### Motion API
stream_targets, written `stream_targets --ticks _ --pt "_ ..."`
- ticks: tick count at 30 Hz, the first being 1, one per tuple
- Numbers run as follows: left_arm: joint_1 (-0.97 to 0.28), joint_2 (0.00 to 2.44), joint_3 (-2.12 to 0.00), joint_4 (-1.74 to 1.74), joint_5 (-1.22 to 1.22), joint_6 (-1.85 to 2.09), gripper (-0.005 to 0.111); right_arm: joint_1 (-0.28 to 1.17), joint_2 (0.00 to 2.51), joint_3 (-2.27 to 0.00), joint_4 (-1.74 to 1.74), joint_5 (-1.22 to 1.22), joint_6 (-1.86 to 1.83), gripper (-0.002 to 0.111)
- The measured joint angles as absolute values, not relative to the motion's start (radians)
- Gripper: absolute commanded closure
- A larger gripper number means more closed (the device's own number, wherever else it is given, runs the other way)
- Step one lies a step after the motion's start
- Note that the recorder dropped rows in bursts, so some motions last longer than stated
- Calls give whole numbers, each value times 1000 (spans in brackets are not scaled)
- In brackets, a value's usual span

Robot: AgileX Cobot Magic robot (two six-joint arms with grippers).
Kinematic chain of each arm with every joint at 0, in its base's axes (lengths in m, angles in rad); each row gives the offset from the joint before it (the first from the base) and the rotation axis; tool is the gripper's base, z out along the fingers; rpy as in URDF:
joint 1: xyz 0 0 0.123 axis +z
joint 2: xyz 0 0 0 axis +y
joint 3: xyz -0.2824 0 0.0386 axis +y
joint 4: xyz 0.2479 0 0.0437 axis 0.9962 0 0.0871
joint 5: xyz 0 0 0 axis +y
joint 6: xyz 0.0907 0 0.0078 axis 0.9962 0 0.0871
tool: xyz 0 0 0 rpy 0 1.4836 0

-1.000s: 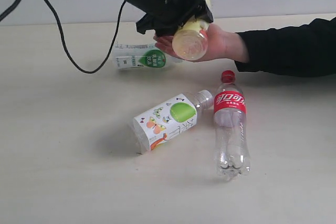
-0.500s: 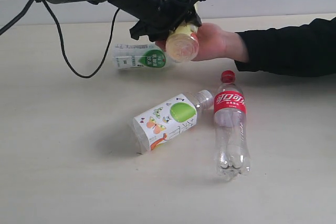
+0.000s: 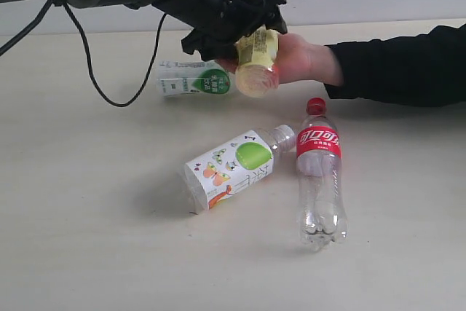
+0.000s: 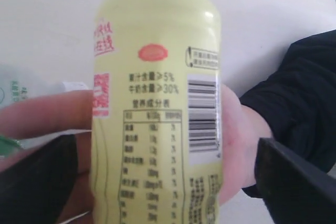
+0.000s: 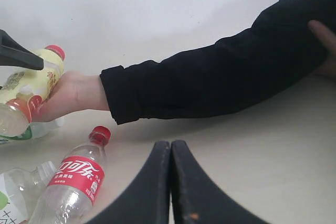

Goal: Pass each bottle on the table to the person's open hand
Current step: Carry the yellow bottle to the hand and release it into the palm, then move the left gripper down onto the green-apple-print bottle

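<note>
Handover step: the left claw is standing open, jaws clear of the juice bottle, which is lying in the hand; the next move is calling for a straight retreat without dragging it.

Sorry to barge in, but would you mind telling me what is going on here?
The left gripper is passing a yellow juice bottle to a person's open hand. The bottle rests in the hand, and the jaws stand open on either side of it. A cola bottle and two white-labelled bottles lie on the table, not yet handed over. The right gripper is shut and empty.
</note>
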State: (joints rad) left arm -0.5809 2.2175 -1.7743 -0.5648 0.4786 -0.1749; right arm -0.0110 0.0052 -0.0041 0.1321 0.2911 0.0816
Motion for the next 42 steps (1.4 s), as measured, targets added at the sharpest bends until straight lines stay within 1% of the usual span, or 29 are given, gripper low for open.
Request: stream_targets --ticks 7,16,22,28,31,36,42 --pt "-581 2208 -1774 -565 478 -150 16 -11 5 -4 132 291 82 108" --pt "-547 2115 -1774 -517 551 -113 16 -11 5 -4 132 291 82 108" --pt "-504 2066 -1777 -388 700 -88 16 -11 5 -4 132 291 82 108" --pt "-499 2031 -1777 -245 878 42 16 -11 5 -4 132 291 82 108" --pt "-499 2022 -1777 -239 948 96 20 -11 5 -4 132 291 82 108" --pt "-499 2006 -1777 -228 1026 183 33 -11 5 -4 132 291 82 108" --pt "-499 1998 -1772 -239 1186 297 32 -11 5 -4 132 291 82 108"
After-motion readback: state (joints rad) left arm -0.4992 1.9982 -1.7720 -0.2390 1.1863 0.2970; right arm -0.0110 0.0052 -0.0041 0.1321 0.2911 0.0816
